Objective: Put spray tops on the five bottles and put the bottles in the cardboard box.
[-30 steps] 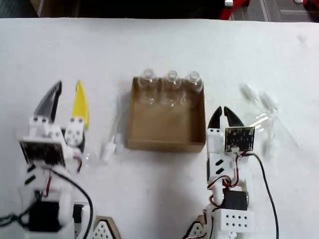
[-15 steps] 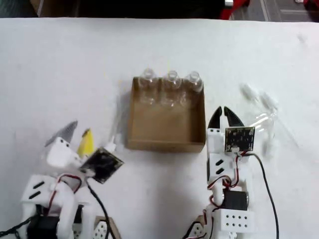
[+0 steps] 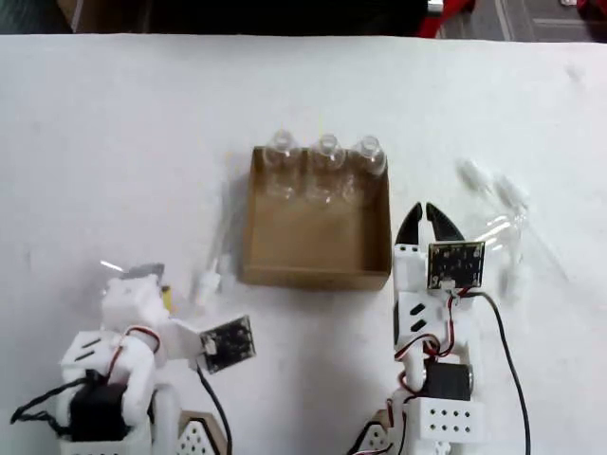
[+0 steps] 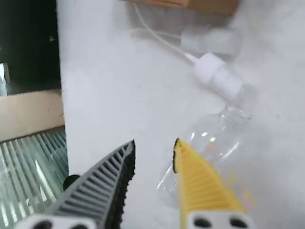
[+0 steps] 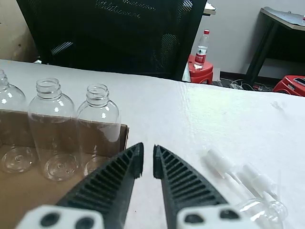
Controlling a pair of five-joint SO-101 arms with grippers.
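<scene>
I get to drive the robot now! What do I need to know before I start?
Left gripper: open, empty, right beside a bottle lying on the table; a spray top lies close by.
Right gripper: open only a crack, empty, beside the box's right wall.
Box: three bottles stand along its far side, none with a top.
A second bottle and loose spray tops lie right of the box.
Done: no tops fitted. Left: fit all five tops, box the two loose bottles.
</scene>
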